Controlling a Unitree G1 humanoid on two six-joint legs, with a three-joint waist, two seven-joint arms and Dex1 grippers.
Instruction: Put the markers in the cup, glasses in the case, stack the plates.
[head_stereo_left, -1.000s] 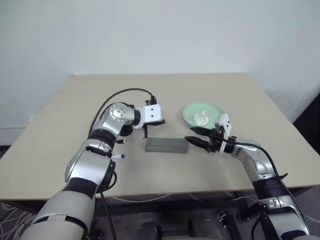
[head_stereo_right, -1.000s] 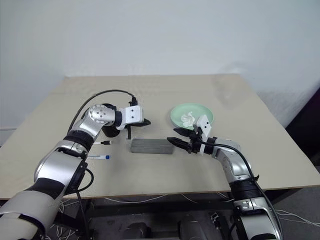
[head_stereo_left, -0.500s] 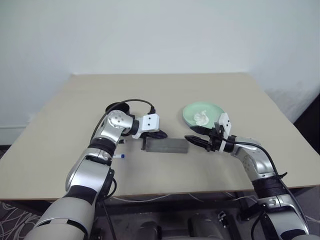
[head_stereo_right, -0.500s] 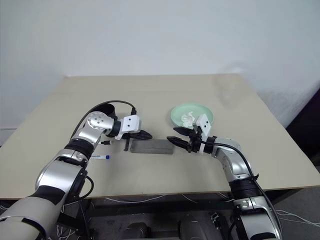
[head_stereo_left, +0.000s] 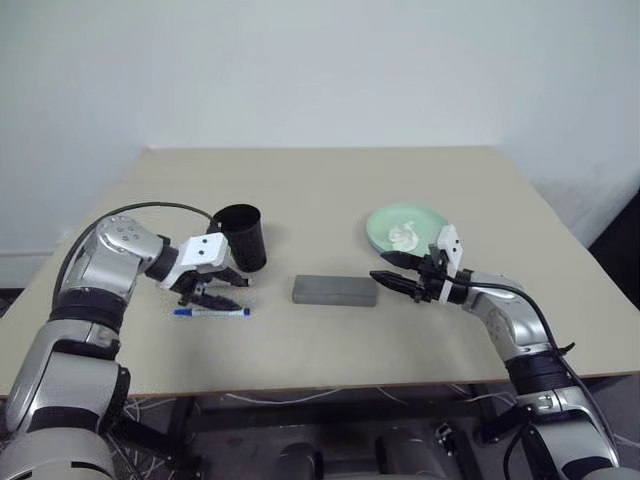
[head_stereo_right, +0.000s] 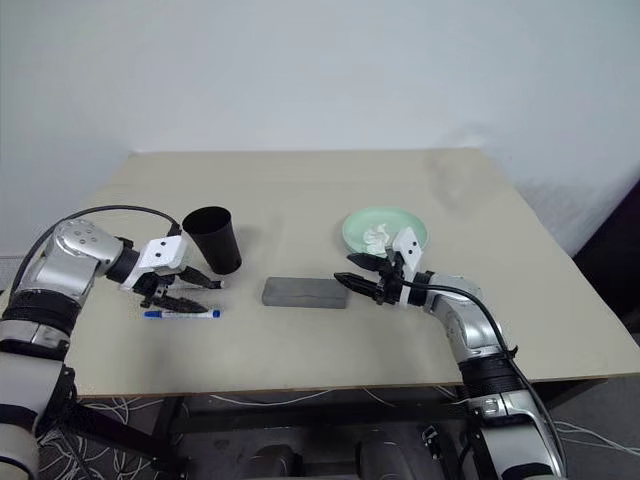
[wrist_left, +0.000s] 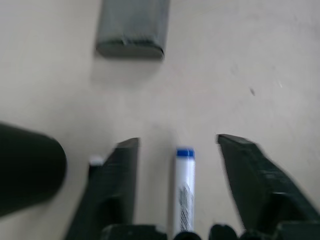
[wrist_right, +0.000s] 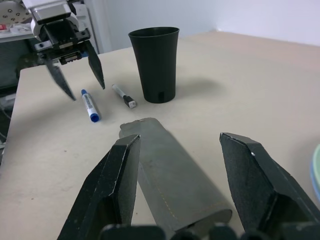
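Left wrist view: 1 thin white marker with a blue cap (wrist_left: 184, 187) lies flat on the beige tabletop (head_stereo_left: 330, 190), directly between the 2 spread fingers of the left pincer (wrist_left: 178, 150), untouched. A 2nd white marker with a black cap (wrist_right: 124, 95) lies just beside it, at the foot of the upright black tapered plastic cup (head_stereo_left: 241, 237). Grey felt-like rectangular case (head_stereo_left: 335, 290) rests shut mid-tabletop. Mint green round plate (head_stereo_left: 405, 226) holds a crumpled white tissue (head_stereo_left: 403, 236).

Risk: the marker may roll or skid out sideways if the fingers close off-centre or too high; the neighbouring cup could be nudged over.

Pose: left arm reaches out wide, pincer angled down over the marker, released. Right pincer (head_stereo_left: 388, 281) hovers level, aimed at the case end, jaws parted, empty.
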